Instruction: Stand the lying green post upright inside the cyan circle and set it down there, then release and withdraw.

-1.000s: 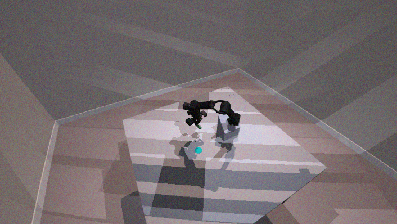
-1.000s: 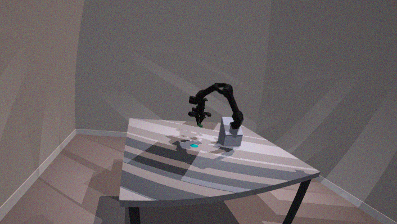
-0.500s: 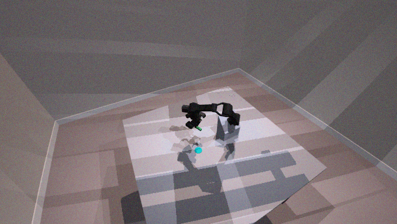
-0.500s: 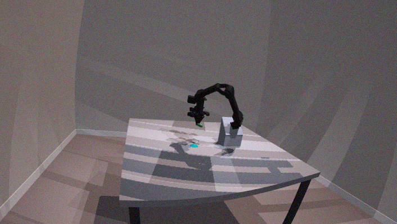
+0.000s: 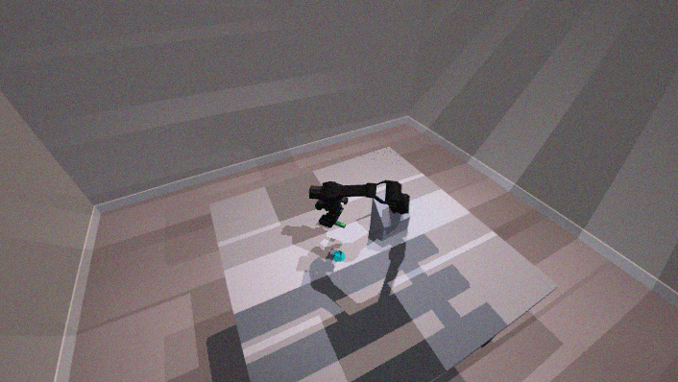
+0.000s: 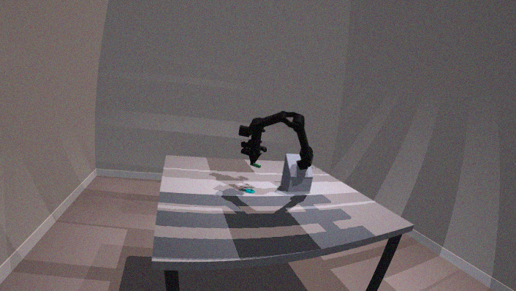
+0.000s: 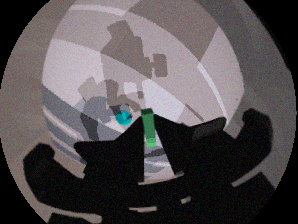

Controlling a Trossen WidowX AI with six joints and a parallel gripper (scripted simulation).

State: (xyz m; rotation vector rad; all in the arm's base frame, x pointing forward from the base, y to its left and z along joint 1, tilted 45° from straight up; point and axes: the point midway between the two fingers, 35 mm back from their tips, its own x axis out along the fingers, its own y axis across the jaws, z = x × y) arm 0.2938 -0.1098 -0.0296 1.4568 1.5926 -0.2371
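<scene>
While the black parallel-jaw gripper (image 6: 254, 161) hangs above the patchwork grey table (image 6: 190, 248), clamped on the short green post (image 6: 257, 165), the carry step is under way. The flat cyan circle (image 6: 250, 191) lies nearer the camera; the post, seemingly tilted, needs righting, then lowering there.

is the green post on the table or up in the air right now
In the air. The claw is shut on the green post, well above the table and not yet over the cyan circle.

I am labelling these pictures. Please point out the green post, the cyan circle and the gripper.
green post (image 5: 341, 224), top view, protruding end.
cyan circle (image 6: 250, 190), exterior view, centre.
gripper (image 7: 148, 156), wrist view, between fingertips.
</scene>
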